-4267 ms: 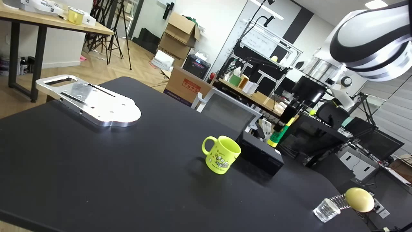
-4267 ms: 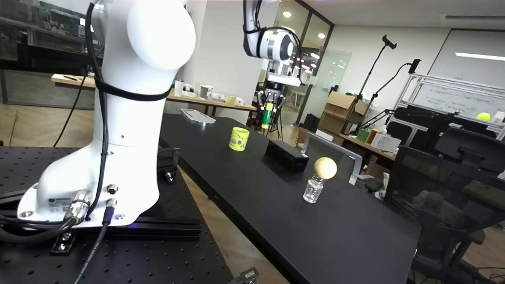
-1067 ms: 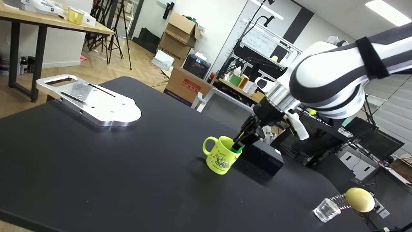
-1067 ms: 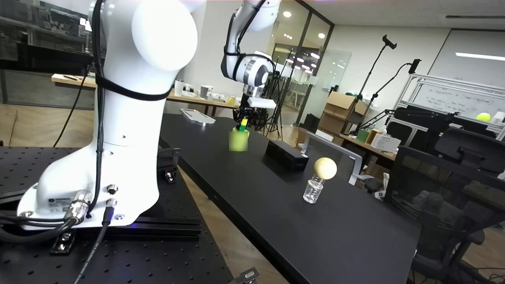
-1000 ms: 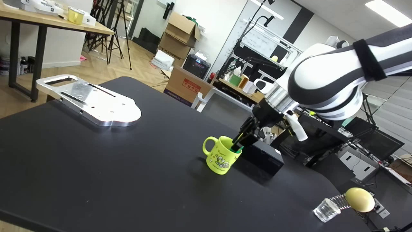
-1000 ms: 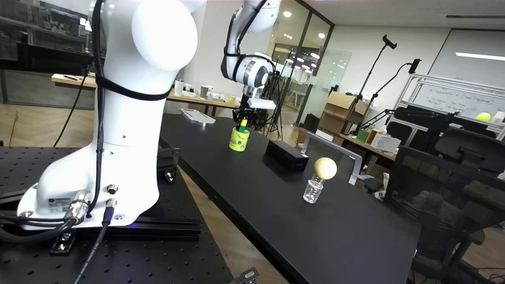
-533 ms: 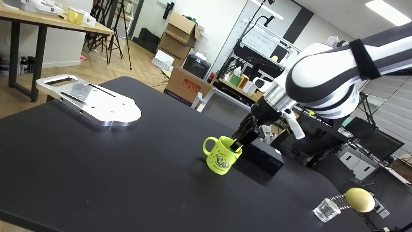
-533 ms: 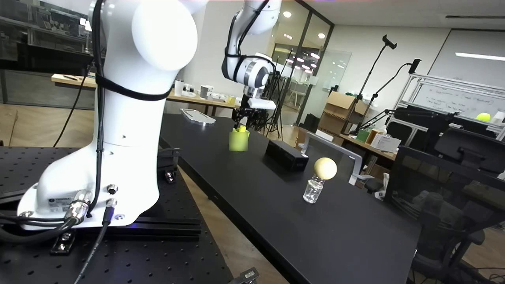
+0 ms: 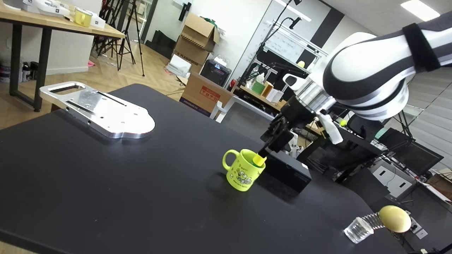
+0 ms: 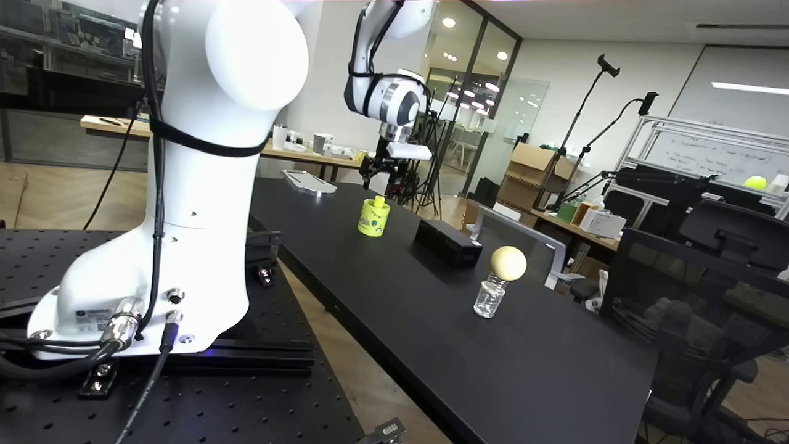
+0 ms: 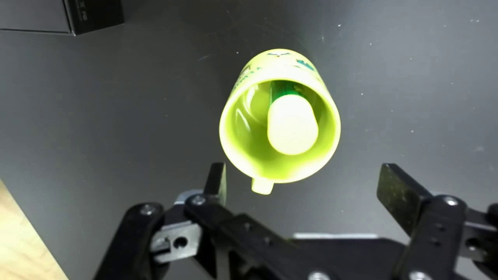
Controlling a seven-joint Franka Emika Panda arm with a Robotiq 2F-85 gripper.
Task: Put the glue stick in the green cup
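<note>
- My end effector (image 11: 304,182) is spread wide.
- The glue stick (image 11: 292,126) is in the green cup (image 9: 243,178), yellow end poking up.
- The green cup stands on the counter (image 9: 141,197).

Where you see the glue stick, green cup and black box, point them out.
Glue stick (image 11: 292,121): in the wrist view, yellow end.
Green cup (image 9: 243,173): in an exterior view, printed wall.
Black box (image 10: 442,247): in an exterior view, long side.
</note>
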